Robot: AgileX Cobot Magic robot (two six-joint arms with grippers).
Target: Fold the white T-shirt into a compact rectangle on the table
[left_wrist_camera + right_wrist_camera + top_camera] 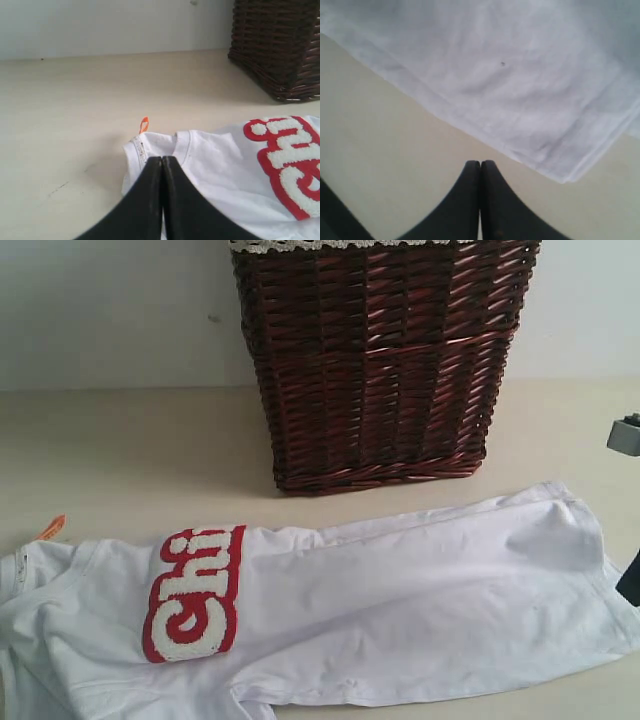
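The white T-shirt (pixel 400 590) lies lengthwise across the table (pixel 120 450), folded into a long band. Its red-outlined letters (pixel 195 595) are at the left, and the orange neck tag (pixel 50 528) is at the far left. In the left wrist view my left gripper (pixel 162 159) is shut, its tips just over the collar (pixel 157 145) with nothing seen between them. The tag (pixel 144 124) sticks up beyond the collar. My right gripper (pixel 480 163) is shut over bare table, a short way from the shirt's hem corner (pixel 565 172).
A dark brown wicker basket (pixel 385 360) stands at the back centre, close behind the shirt, and also shows as the basket (pixel 280 45) in the left wrist view. Parts of the right arm (pixel 626 435) show at the right edge. A pale wall runs behind the table.
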